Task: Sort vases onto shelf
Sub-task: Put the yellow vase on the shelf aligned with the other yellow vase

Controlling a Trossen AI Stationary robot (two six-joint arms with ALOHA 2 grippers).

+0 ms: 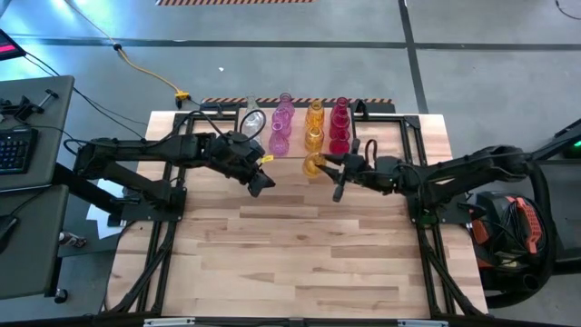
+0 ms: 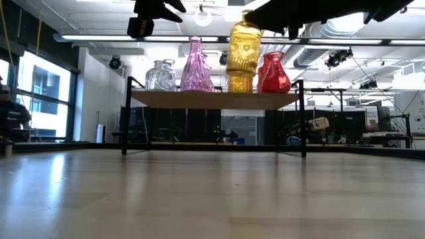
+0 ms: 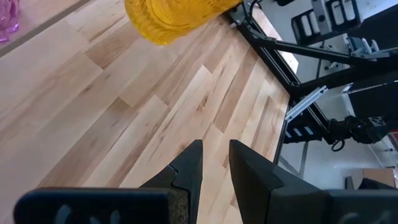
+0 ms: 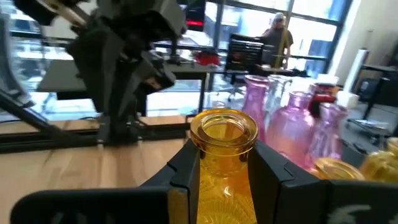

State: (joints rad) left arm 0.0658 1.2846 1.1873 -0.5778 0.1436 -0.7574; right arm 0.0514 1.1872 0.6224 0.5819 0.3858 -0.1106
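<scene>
A wooden table point(image 1: 300, 254) seen from above, with two dark robot arms reaching in from either side toward a low wooden shelf point(image 2: 216, 99) at the far edge.

The right gripper point(image 4: 225, 163) is pinching an amber-yellow glass vase point(image 4: 222, 155) by its neck. One dark finger point(image 4: 186, 168) presses each side of the neck, just below the round open rim. In the level view across the table, this yellow vase point(image 2: 244, 48) hangs in the air, lifted clear of the tabletop, in front of the shelf and between the pink and red vases standing on it. From overhead, the held vase point(image 1: 314, 164) sits at the tip of the right gripper point(image 1: 325, 164), just in front of the shelf's near edge.

The left gripper point(image 3: 214, 163) hovers over bare tabletop a little to the left of the held vase, holding nothing. Its two fingers point(image 3: 189, 168) are close together with only a narrow gap between them. The base of the yellow vase point(image 3: 171, 17) shows ahead of them, well apart. From above, the left gripper point(image 1: 260, 182) is near the shelf's front left.

On the shelf stand clear vases point(image 2: 159, 76) at the left, pink-purple vases point(image 2: 196, 66) next, then yellow vases point(image 1: 314, 118), and red-magenta vases point(image 2: 273, 73) at the right. From overhead they form short rows by colour running front to back.
</scene>
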